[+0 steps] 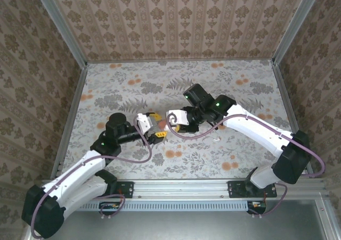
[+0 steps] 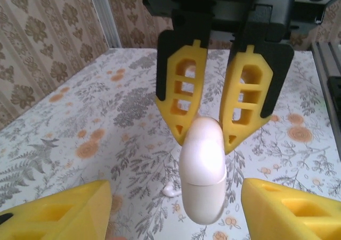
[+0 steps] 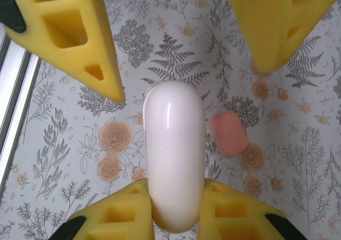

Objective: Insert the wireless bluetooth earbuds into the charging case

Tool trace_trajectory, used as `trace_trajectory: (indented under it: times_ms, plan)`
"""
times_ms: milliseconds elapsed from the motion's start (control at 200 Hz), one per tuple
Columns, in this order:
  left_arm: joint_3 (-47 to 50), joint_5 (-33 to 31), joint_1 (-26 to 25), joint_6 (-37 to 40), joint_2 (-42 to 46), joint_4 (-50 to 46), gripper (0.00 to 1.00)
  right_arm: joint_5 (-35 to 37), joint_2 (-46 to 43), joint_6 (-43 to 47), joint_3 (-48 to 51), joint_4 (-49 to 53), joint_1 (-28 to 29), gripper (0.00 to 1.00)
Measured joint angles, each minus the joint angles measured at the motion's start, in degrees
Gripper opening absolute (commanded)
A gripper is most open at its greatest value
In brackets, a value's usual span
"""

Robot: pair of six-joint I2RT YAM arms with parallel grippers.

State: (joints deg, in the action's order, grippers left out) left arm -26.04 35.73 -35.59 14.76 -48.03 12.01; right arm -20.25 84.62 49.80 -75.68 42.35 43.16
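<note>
— Floral paper covers the desk (image 1: 133, 88), and brown patterned wallpaper (image 1: 176, 16) stands on three sides of it. Where are the arms?
— Both reach in to the middle of the desk and meet nose to nose. The left gripper (image 1: 158, 126) comes in from the left, the right gripper (image 1: 175, 121) from the right.
— And the charging case?
— The charging case (image 2: 202, 171) is a glossy white pebble, held up off the desk. The right jaws are clamped on one end of it, a yellow tip pressed to each side. The rest of it sticks out from those tips toward the left gripper. A thin seam runs round it near the free end, and the two halves lie closed.
— What about the left jaws?
— Wide apart, holding nothing. Their yellow tips stand on either side of the case's free end, clear of it.
— Any earbuds?
— A coral-red block (image 3: 228, 133) lies on the desk. The right wrist camera sees it just beside the case, down on the paper. A tiny white earbud (image 2: 170, 191) lies on the desk too, close by the case's free end in the left wrist view. It is too blurred to say which way it lies
</note>
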Motion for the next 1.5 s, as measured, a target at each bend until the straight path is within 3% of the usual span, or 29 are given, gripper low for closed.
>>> trace_trajectory:
  times_ms: [485, 1000, 1190, 1335, 1500]
  plan:
    - [0.00, 2.34, -0.76, 1.55, -2.56, -1.31, 0.54, -0.98, 0.09, 1.31, -0.04, -2.86, 0.90, 0.17]
    - [0.00, 4.46, -0.72, -1.05, -2.54, 1.64, 0.24, -2.54, -0.72, 2.75, 1.27, -5.33, 1.38, 0.16]
    - [0.00, 4.57, -0.72, -1.03, -2.54, 1.95, 0.27, -2.51, -1.73, 2.75, 2.32, -6.34, 1.38, 0.17]
    - [0.00, 4.59, -0.76, -1.11, -2.54, 2.14, 0.35, -2.49, -2.47, 2.80, 2.95, -7.08, 1.38, 0.16]
    - [0.00, 4.57, -0.76, -1.09, -2.54, 2.14, 0.35, -2.47, -2.97, 2.99, 3.06, -7.63, 1.38, 0.17]
